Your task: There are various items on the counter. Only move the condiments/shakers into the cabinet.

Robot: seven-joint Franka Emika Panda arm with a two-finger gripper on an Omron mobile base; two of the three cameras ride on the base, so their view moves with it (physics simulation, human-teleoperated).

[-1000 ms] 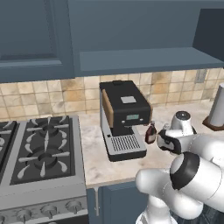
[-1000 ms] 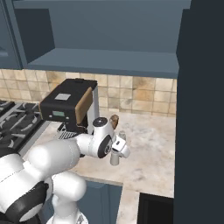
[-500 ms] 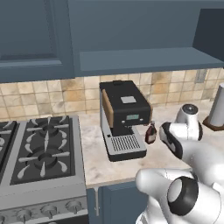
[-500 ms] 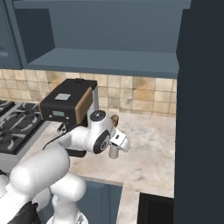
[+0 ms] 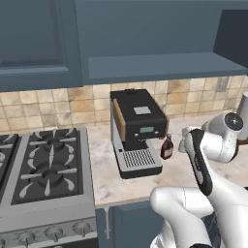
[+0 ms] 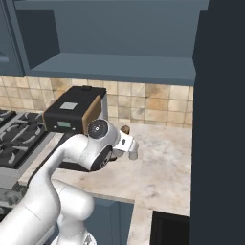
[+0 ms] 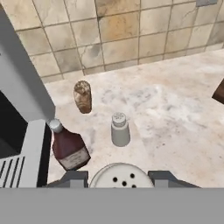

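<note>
My gripper [image 7: 118, 180] is shut on a pale shaker [image 7: 117, 174], whose holed round top shows between the fingers. In the right base view the gripper [image 6: 132, 151] holds it just over the counter [image 6: 162, 172], right of the coffee machine. A second pale shaker [image 7: 120, 130] stands on the counter beyond it. The dark brown-red bottle [image 7: 68, 148] stands by the machine's tray, also seen as the bottle [image 5: 167, 147] in the left base view. The cabinet's shelf floor [image 5: 160, 65] hangs open above.
The black-and-silver coffee machine [image 5: 137, 130] stands left of the hand. A brown speckled jar [image 7: 82, 96] stands near the tiled wall. A tall grey cylinder [image 5: 243, 109] is at the far right, the stove [image 5: 43, 169] at the left.
The jaws closed on the pale shaker. Since then the hand has risen slightly with it. The other things have stayed put.
</note>
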